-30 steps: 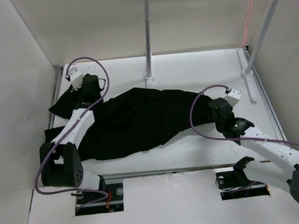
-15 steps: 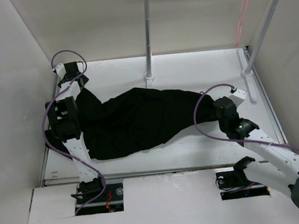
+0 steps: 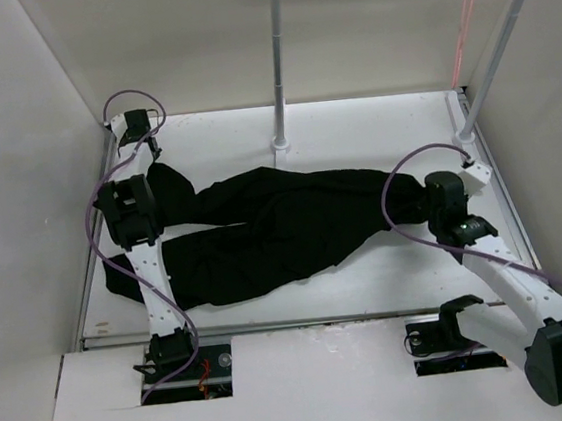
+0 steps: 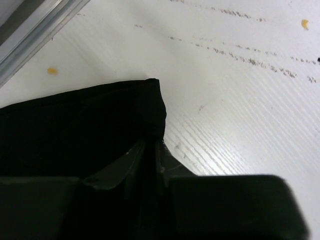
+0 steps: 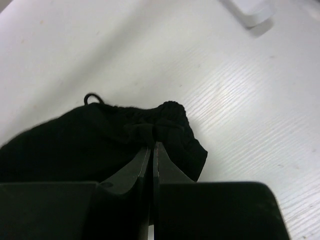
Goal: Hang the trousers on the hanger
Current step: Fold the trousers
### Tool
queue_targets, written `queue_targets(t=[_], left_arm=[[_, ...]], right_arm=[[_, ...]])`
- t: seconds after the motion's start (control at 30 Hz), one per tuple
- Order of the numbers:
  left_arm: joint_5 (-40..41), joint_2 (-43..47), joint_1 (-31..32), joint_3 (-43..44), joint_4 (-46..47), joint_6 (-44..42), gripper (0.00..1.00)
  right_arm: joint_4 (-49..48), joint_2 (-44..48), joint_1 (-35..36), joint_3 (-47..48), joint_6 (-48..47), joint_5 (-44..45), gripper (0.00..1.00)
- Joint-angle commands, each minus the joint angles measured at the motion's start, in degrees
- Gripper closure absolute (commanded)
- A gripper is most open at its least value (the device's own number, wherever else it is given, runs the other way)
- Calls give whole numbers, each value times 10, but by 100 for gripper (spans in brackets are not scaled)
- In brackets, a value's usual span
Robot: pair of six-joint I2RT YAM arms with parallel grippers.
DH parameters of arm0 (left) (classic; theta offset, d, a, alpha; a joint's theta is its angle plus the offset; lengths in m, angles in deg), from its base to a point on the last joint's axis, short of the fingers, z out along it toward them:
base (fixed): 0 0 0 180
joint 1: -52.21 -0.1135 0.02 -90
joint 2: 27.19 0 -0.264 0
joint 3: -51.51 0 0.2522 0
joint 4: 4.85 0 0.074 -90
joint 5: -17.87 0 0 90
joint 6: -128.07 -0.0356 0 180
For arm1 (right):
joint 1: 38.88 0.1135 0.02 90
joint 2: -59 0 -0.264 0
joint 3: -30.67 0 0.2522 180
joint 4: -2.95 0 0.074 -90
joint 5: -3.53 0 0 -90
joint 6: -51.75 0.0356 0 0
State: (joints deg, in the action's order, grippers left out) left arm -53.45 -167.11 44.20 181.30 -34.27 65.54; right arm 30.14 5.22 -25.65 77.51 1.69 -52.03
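In the overhead view we see the trousers point(image 3: 283, 225) stretched flat across the middle of the white table point(image 3: 373, 125), running from the upper left of the frame to the centre right. The two legs lie side by side, with a narrow gap of table showing between them on the left.

The left gripper point(image 3: 153, 153) sits at the upper left, on the far corner of one leg. In its wrist view the left gripper point(image 4: 149, 150) is pressed together on a fold of black cloth, just below the squared corner of the trousers point(image 4: 75, 125).

The right gripper point(image 3: 424, 198) is at the centre right, on the other end. Its wrist view shows the right gripper point(image 5: 152, 152) pinching the gathered waistband of the trousers point(image 5: 90, 145), with a small cord loop showing at the top edge.

The hanger point(image 3: 461, 21) shows only as thin pink-orange lines at the upper right, beside a slanted white pole point(image 3: 504, 31), well apart from the cloth.
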Motion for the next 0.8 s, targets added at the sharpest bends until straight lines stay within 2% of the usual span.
queue_targets(t=[0.0, 0.13, 0.23, 0.33, 0.4, 0.43, 0.47, 0.5, 0.53, 0.57, 0.67, 0.7, 0.77], left_arm=[[30, 2, -2, 62, -26, -15, 92], [65, 18, -14, 116, -18, -13, 95], [87, 27, -19, 149, -13, -10, 94], [108, 34, -20, 155, -7, -9, 91], [121, 38, -20, 149, -3, -9, 86], [127, 39, -20, 148, -2, -8, 79], [124, 39, -21, 148, -2, -7, 61], [118, 39, -21, 149, -2, -7, 49], [103, 46, -21, 142, -3, -7, 39], [95, 63, -20, 122, 1, -6, 33], [91, 136, 18, 12, 47, 15, 29], [94, 170, 36, -38, 69, 30, 30], [97, 248, 81, -145, 108, 71, 31]], right_arm=[[-17, 9, -40, 40, 10, -2, 97], [8, 33, -44, 4, 33, 12, 95], [32, 45, -44, -33, 52, 12, 86], [45, 71, -43, -51, 58, 14, 59], [49, 101, -33, -45, 48, 25, 46], [54, 117, -26, -37, 39, 31, 41], [57, 133, -19, -30, 32, 37, 36], [59, 145, -9, -26, 24, 42, 33], [60, 152, 5, -24, 23, 48, 31], [56, 155, 18, -24, 24, 51, 30], [37, 113, 58, -14, 26, 46, 30], [32, 91, 77, -9, 24, 45, 33], [34, 52, 118, -2, 22, 55, 52]])
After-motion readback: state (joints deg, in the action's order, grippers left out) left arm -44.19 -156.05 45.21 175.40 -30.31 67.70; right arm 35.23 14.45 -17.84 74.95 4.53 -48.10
